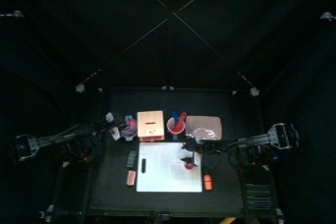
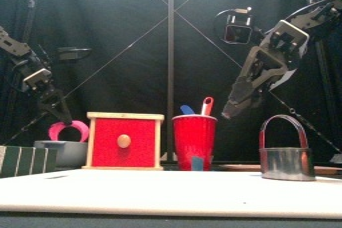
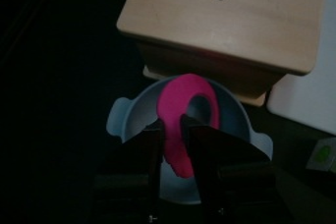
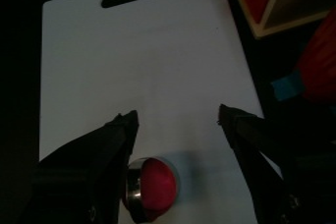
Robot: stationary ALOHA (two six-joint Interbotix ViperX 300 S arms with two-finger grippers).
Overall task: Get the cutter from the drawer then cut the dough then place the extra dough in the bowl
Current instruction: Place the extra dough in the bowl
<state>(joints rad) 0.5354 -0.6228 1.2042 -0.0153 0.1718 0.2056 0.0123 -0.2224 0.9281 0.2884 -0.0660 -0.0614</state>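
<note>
The left gripper (image 3: 187, 128) is closed tight on a pink dough ring (image 3: 182, 95). It holds the ring right over the blue-grey bowl (image 3: 129, 120). The pictures do not show whether the ring touches the bowl. The bowl sits on the black tabletop (image 1: 112, 184), just beside the left side of the wooden box (image 3: 223, 17). The box has a red drawer front, and the drawer is closed.

The right gripper (image 4: 178, 115) is open wide and holds nothing. It hangs over the white board (image 4: 144, 61). Under it, the round metal cutter (image 4: 133, 189) stands on the board. A flat pink dough disc (image 4: 160, 184) lies inside the cutter. In the front view the cutter stands upright with its wire handle up, on the right part of the board, and the right gripper is above it and not touching it.

The red cup (image 2: 195, 140) stands just to the right of the box, behind the board. 2 toy knives stick up out of it, 1 blue knife (image 2: 187, 110) and 1 red knife (image 2: 206, 104). The pink tray (image 1: 206, 125) lies on the tabletop to the right of the cup.
</note>
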